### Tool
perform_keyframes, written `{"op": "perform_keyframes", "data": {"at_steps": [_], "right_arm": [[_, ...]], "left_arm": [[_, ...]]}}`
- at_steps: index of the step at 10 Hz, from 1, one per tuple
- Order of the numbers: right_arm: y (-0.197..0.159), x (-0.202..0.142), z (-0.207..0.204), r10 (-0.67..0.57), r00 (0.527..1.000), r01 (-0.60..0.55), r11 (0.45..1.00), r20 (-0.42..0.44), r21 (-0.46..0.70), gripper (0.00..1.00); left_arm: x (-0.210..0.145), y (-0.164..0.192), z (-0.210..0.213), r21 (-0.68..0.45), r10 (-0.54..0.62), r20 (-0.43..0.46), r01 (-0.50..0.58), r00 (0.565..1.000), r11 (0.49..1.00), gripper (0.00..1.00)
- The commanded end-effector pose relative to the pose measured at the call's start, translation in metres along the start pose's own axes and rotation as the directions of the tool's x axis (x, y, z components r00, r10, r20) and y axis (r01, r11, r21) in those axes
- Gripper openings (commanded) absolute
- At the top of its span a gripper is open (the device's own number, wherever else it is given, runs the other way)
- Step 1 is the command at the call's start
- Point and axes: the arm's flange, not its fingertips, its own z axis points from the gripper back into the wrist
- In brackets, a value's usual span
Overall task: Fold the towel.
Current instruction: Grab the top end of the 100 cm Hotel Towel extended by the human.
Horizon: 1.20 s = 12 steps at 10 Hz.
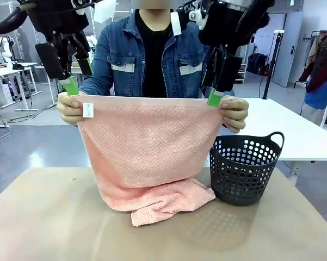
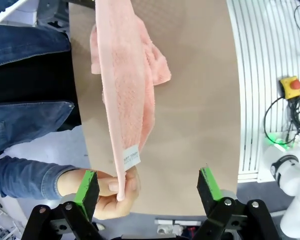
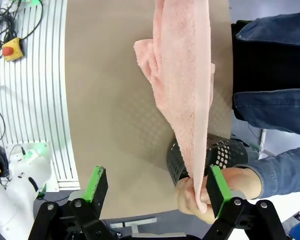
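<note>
A person across the table holds the salmon-pink towel (image 1: 149, 147) up by its two top corners, and its lower end rests bunched on the table. A small white tag (image 1: 88, 110) hangs at the corner on the picture's left. My left gripper (image 1: 73, 76) hangs open just above the person's hand (image 1: 69, 109) at that corner. In the left wrist view the towel (image 2: 127, 85) edge and the hand (image 2: 107, 192) lie between my open fingers (image 2: 87, 187). My right gripper (image 1: 217, 89) is open above the other corner, and the towel (image 3: 187, 90) hangs close to one finger (image 3: 215, 190).
A dark perforated plastic basket (image 1: 245, 168) stands on the tan table (image 1: 54, 217) just right of the towel's lower end. The person's other hand (image 1: 235, 113) holds the right corner. The table's near half is bare. White tables stand behind.
</note>
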Motion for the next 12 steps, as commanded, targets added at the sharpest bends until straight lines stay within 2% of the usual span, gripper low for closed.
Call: {"op": "perform_keyframes", "data": {"at_steps": [1, 9, 12], "right_arm": [[-0.009, -0.008, -0.008, 0.02, 1.0, -0.02, 1.0, -0.007, 0.013, 1.0], [-0.037, -0.018, -0.046, -0.007, 0.999, 0.007, 1.0, -0.035, -0.009, 1.0], [-0.045, -0.024, -0.063, -0.032, 0.999, 0.032, 0.999, -0.043, 0.021, 1.0]], "left_arm": [[-0.005, 0.0, -0.013, 0.029, 0.006, -0.015, -0.005, 1.0, 1.0, 1.0], [-0.016, 0.02, -0.053, 0.014, -0.075, -0.006, 0.075, 0.997, 0.997, 1.0], [-0.021, 0.027, -0.063, -0.009, -0.032, -0.013, 0.032, 0.999, 0.999, 1.0]]}}
